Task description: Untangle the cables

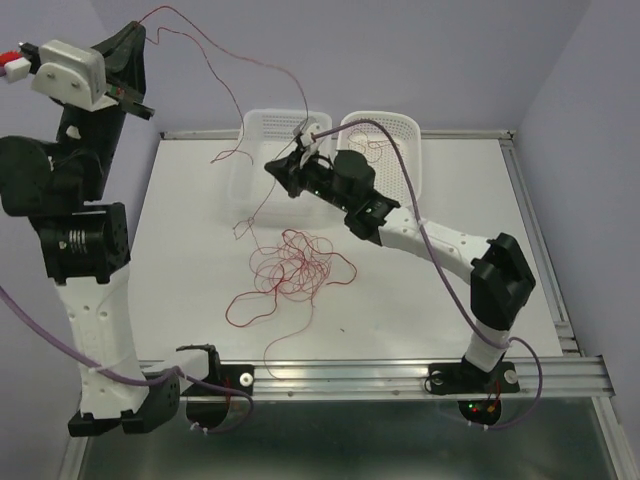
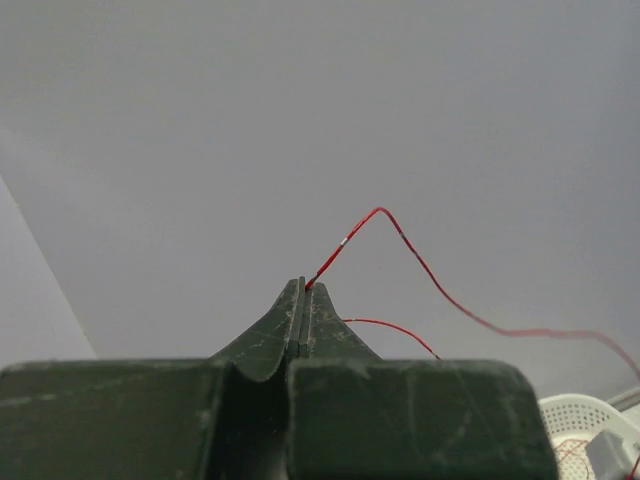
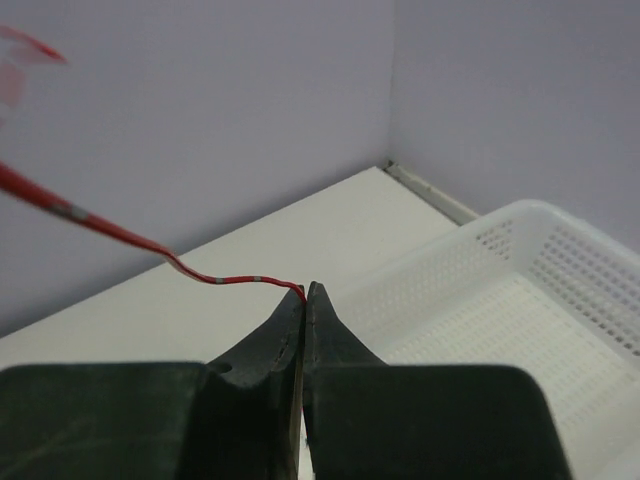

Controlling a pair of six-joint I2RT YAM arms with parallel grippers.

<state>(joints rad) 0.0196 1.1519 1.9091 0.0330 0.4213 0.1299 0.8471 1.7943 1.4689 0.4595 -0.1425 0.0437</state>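
Left gripper (image 2: pixel 303 285) and right gripper (image 3: pixel 305 290) each clench a strand of the cables (image 1: pixel 295 265). Heaped mid-frame, these look featherlight, limp, snag-prone; grasp a free end.

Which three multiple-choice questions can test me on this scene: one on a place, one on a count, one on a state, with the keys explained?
1. Where does the big tangle of red wire lie?
A. over the right arm's base
B. on the table, near its middle
C. on the left arm's base

2. How many white baskets stand at the far side?
A. two
B. one
C. four

3. How is the right gripper?
A. wide open
B. shut on a basket's rim
C. shut on a red cable

Key: 1 B, the loops lie flat on the white top in the top view. 2 A, a second basket stands beside the first. 3 C, the fingertips meet and the cable ends between them in the right wrist view.
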